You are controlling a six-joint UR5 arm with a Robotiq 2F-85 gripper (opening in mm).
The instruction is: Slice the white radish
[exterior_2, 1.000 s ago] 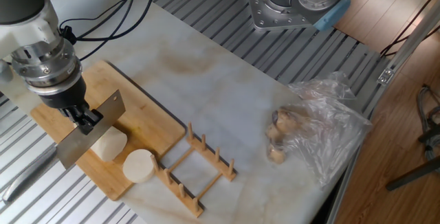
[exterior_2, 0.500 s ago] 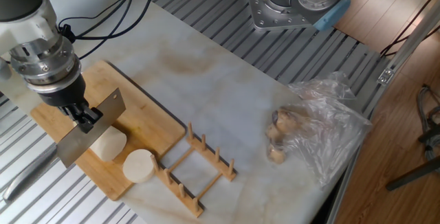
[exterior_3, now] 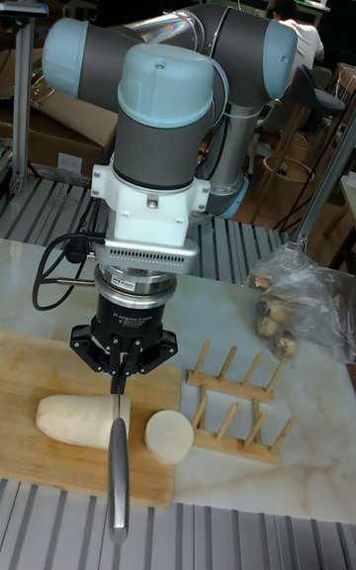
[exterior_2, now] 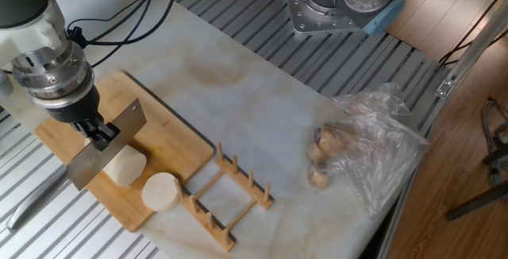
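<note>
The gripper (exterior_2: 97, 134) points straight down over the wooden cutting board (exterior_2: 171, 144), its two fingers clamped narrowly on the spine of a knife (exterior_2: 103, 157); the broad steel blade stands on edge and runs toward the near edge of the board; in the tall fixed view the same gripper (exterior_3: 121, 369) holds the knife (exterior_3: 118, 466) with its handle hanging down across the board's front edge (exterior_3: 59, 466).

The white radish (exterior_2: 127, 166) lies on the board just beside the blade, a thick creamy stub; in the tall fixed view the blade crosses the right end of the long piece (exterior_3: 84, 419); a cut-off piece (exterior_2: 161, 191) stands apart on its flat face nearer the wooden dish rack (exterior_2: 232, 193); whether the edge has entered the flesh cannot be told.

Compared with the frames of a second and half a second ago, the knife has shifted slightly, the blade a touch higher in the picture and further along the radish; the radish pieces, the rack and the plastic bag of brownish lumps (exterior_2: 361, 152) on the marble tabletop (exterior_2: 262, 108) have not moved.
</note>
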